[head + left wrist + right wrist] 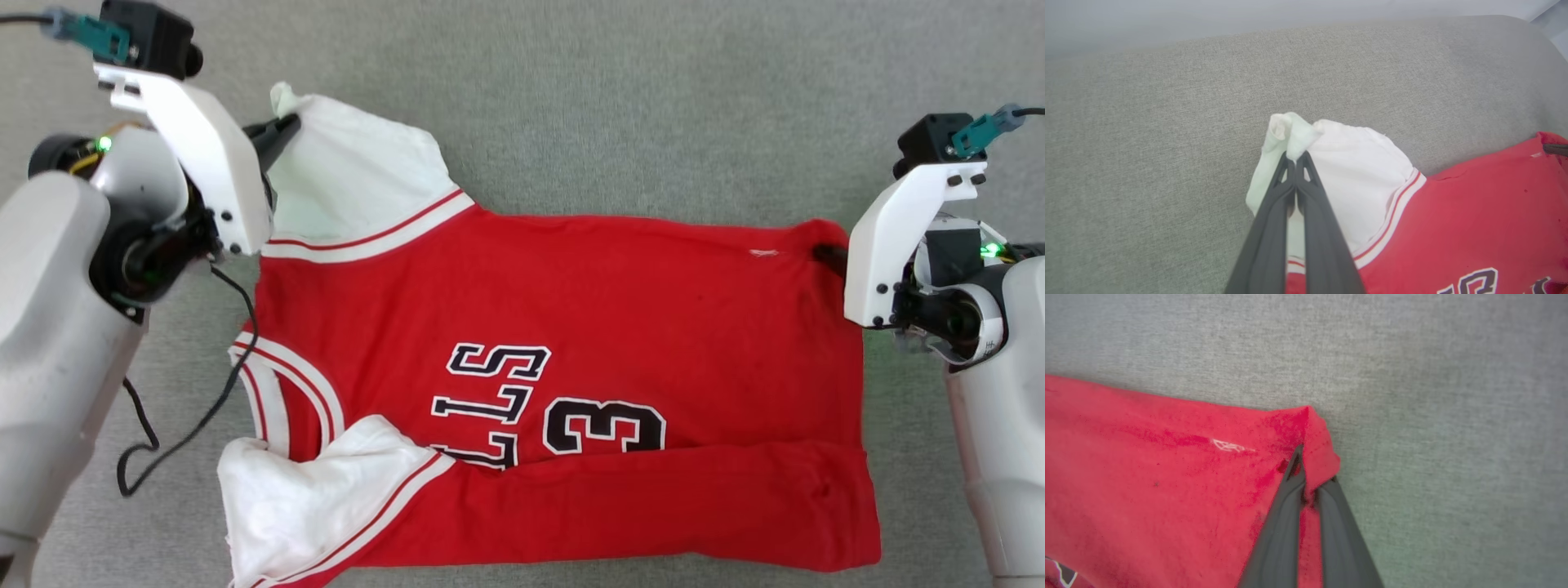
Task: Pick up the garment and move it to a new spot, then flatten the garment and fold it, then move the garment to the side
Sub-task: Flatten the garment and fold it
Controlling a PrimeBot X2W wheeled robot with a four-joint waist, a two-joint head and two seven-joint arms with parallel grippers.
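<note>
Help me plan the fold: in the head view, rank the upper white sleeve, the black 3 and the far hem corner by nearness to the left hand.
1. Upper white sleeve: pinched in the left hand, top left.
2. Black 3: middle of the view, lower down.
3. Hem corner: far right, pinched by the right hand.
</note>
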